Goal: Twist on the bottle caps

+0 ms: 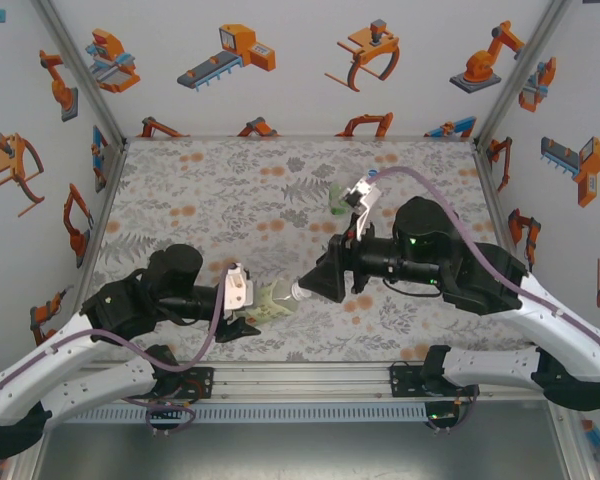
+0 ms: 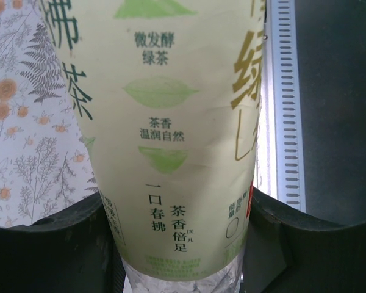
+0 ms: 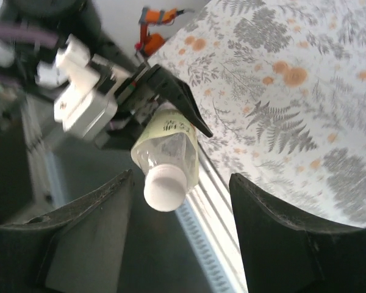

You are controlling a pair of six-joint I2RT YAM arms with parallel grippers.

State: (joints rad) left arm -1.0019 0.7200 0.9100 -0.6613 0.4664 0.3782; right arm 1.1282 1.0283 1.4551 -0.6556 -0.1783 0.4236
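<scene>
White walls (image 1: 300, 70) printed with orange robot pictures (image 1: 230, 52) enclose a fern-patterned table (image 1: 220, 190).

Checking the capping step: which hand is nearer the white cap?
Right. The right hand is open, short of the white cap, not touching; the left hand grips the bottle by its labelled body, farther back.

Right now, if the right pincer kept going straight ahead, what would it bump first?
Probably the white cap on the bottle that the left pincer holds; it sits straight ahead of the right pincer, beyond its open fingers, though depth is unclear.
</scene>
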